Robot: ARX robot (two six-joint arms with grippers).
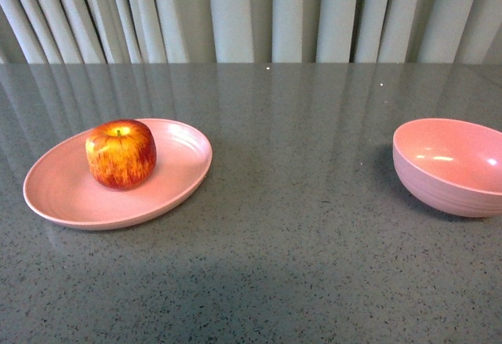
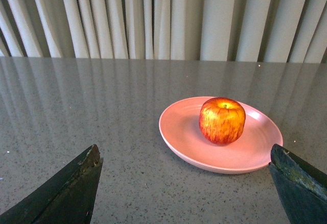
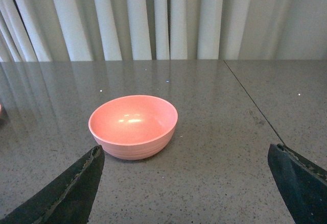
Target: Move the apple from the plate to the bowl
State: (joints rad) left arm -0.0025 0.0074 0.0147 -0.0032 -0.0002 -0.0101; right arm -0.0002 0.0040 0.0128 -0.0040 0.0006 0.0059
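A glossy red apple [image 1: 121, 153] streaked with yellow stands upright on the oval pale-pink plate [image 1: 59, 191] at the left of the table. The deep pink bowl [image 1: 451, 165] sits empty at the far right. Neither arm shows in the front view. In the left wrist view the apple [image 2: 222, 120] and plate [image 2: 179, 132] lie ahead of my left gripper [image 2: 186, 155], which is open and holds nothing. In the right wrist view the bowl [image 3: 133, 126] lies ahead of my right gripper [image 3: 186, 155], also open and empty.
The grey speckled tabletop [image 1: 298, 242] stretches between plate and bowl. Pale pleated curtains [image 1: 251, 11] hang behind the table's far edge. A seam in the tabletop [image 3: 253, 106] runs past the bowl in the right wrist view.
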